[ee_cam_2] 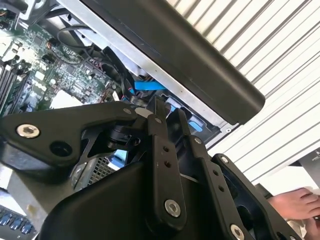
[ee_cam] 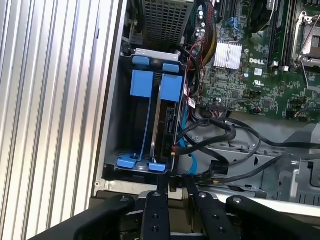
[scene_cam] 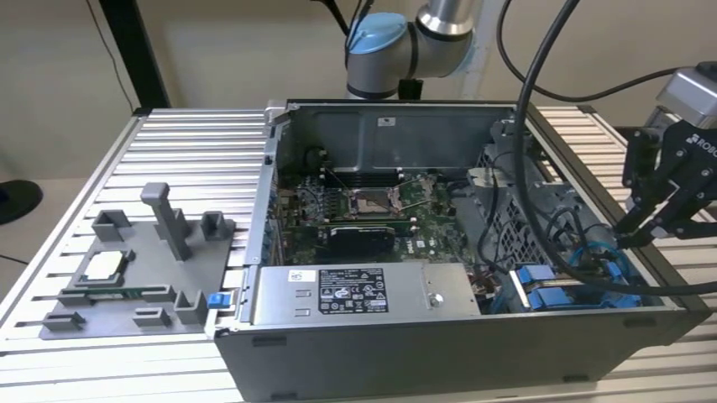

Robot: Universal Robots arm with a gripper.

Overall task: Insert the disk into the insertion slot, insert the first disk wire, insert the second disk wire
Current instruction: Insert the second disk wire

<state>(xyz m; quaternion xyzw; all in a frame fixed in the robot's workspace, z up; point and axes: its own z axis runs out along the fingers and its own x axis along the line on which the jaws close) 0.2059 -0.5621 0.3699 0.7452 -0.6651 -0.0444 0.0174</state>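
Note:
The disk [ee_cam: 169, 120] stands edge-on in the insertion slot [ee_cam: 114, 125], its blue frame [ee_cam: 171, 89] at one end. In the exterior view, the blue frame [scene_cam: 536, 279] sits in the case's near corner on the exterior view's right. My gripper [ee_cam: 175, 186] hovers just outside the case rim, in line with the disk, open with nothing between the fingers [ee_cam: 161, 192]. It hangs over the bay's outer edge in the exterior view [scene_cam: 630, 238]. Black wires [ee_cam: 215, 145] and a blue wire [ee_cam: 184, 137] lie beside the disk. I cannot tell whether any is plugged in.
The open computer case [scene_cam: 448, 353] rests on a slatted metal table [scene_cam: 191, 151]. Inside it are a grey power-supply box [scene_cam: 348, 292] and a motherboard [scene_cam: 370, 206]. A grey fixture tray [scene_cam: 123, 277] lies at the exterior view's left. A thick black cable [scene_cam: 540, 168] crosses the case. A hand [ee_cam_2: 295, 205] is nearby.

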